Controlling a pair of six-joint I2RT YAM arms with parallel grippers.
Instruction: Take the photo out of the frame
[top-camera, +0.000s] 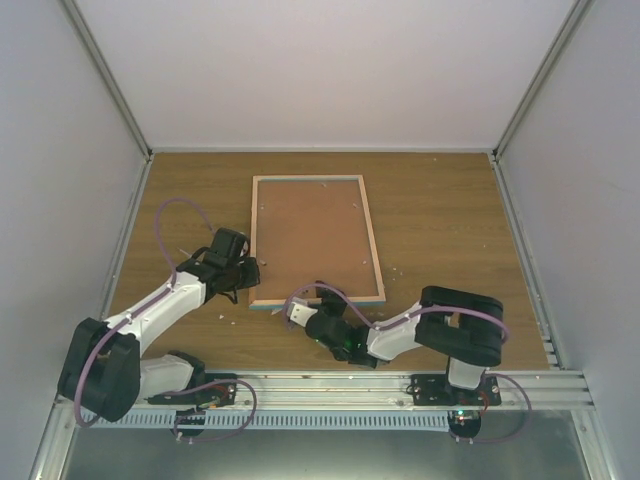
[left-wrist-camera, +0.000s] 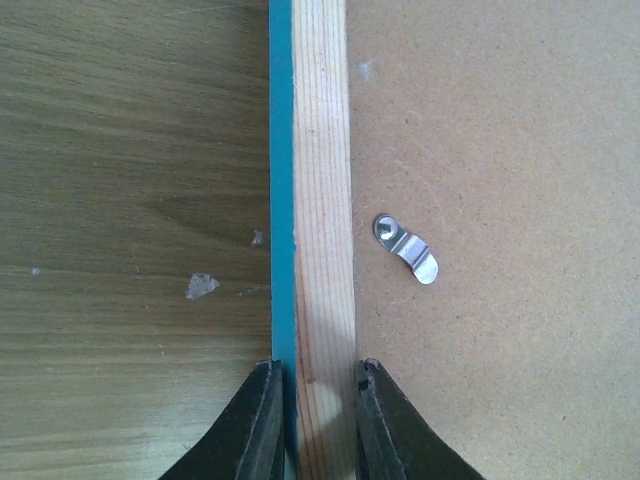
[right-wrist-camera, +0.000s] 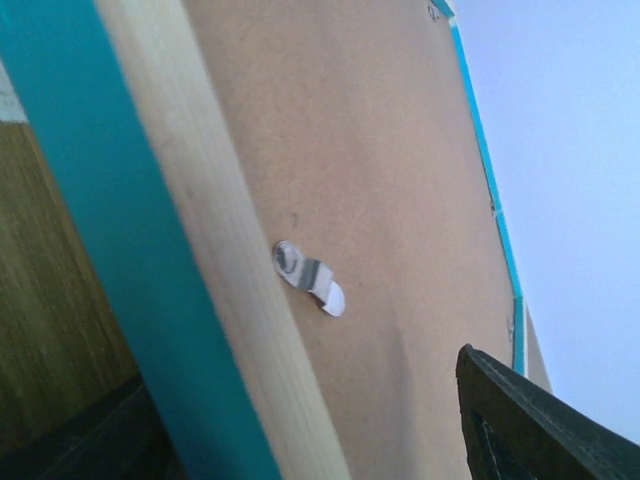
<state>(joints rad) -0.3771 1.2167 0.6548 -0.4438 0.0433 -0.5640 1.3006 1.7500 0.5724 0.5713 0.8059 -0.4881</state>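
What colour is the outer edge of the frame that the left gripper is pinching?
Turquoise frame edge, beside its pale wood rim; clearest in left wrist view.

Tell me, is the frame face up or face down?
Face down: the frame shows its brown fibreboard back and pale wood rim, a metal clip on the board.

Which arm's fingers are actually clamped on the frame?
The left gripper: its fingers pinch the frame on its left rim by the near corner. The right gripper has fingers wide apart, unclamped.
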